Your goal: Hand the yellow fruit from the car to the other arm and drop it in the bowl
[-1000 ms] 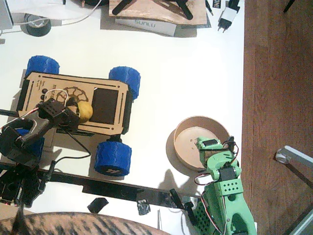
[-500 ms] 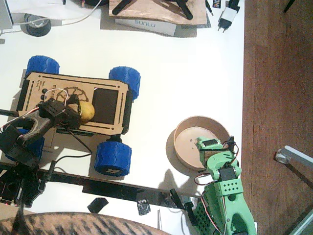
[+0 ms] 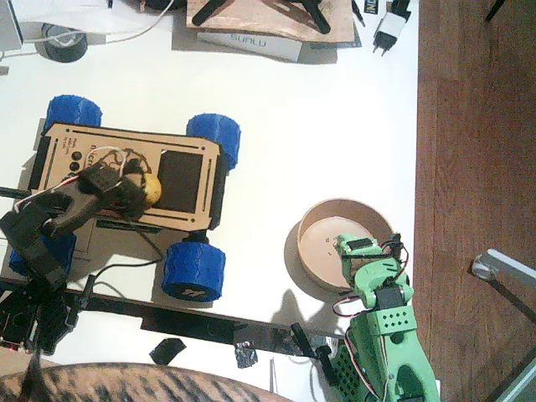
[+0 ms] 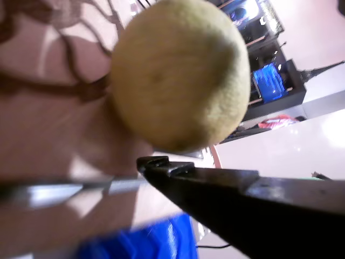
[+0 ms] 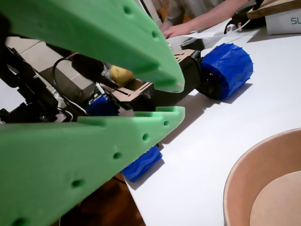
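The yellow fruit [image 3: 152, 188] lies on the car [image 3: 126, 139], a flat wooden deck on blue wheels at the left. My black left gripper [image 3: 138, 186] is down at the fruit, open, with the jaws either side of it. A wrist view shows the fruit [image 4: 180, 75] large, just above one black finger [image 4: 215, 189], a thin gap between them. The green right gripper [image 3: 368, 245] hangs over the near rim of the tan bowl [image 3: 343, 203], jaws almost together and holding nothing. From those green jaws [image 5: 181, 100], another wrist view looks across at the fruit [image 5: 121, 74] and the bowl rim [image 5: 235, 179].
A cardboard box [image 3: 251, 40], a tape roll [image 3: 63, 42] and a white plug [image 3: 387, 29] lie along the back. The table ends at the right by wooden floor [image 3: 477, 126]. A black rail [image 3: 193, 322] runs along the front. A person's arm [image 5: 202, 19] rests behind the car.
The left gripper has moved up and slightly right over the car, closer around the fruit, which shifted a little right. The green arm has not moved.
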Motion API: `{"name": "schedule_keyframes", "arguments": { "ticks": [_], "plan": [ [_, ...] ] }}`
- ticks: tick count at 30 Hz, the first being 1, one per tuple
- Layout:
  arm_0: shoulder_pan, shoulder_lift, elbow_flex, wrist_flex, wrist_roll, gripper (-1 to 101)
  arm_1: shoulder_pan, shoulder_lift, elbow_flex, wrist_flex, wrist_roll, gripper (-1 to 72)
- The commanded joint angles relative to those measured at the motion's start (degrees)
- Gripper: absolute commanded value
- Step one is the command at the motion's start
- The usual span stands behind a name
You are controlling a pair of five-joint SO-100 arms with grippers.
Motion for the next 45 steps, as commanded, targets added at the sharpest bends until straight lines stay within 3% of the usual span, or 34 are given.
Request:
{"name": "schedule_keyframes", "arguments": {
  "ticks": [1, 10, 11, 14, 15, 31, 45],
  "plan": [
    [0.35, -0.18, -3.87, 1.14, 0.35, 48, 0.35, 0.53, -2.64, 0.35, -0.18, 0.4],
    [0.35, -0.18, -4.04, 1.49, 0.35, 37, 0.35, 0.53, -2.64, 0.35, -0.09, 0.4],
    [0.35, -0.18, -4.04, 1.49, 0.35, 33, 0.35, 0.53, -2.64, 0.35, -0.09, 0.4],
    [0.35, -0.09, -4.04, 1.58, 0.44, 3, 0.35, 0.53, -2.64, 0.35, -0.09, 0.4],
    [0.35, -0.09, -4.04, 1.67, 0.44, 0, 0.35, 0.53, -2.64, 0.35, -0.09, 0.4],
    [0.35, 2.81, -4.04, 3.43, 0.35, 0, 0.35, 0.53, -2.64, 0.35, -0.09, 0.4],
    [6.33, 52.21, -4.04, 29.62, -3.69, 0, 0.09, 0.53, -3.25, 0.44, -0.35, 0.3]
  ]
}}
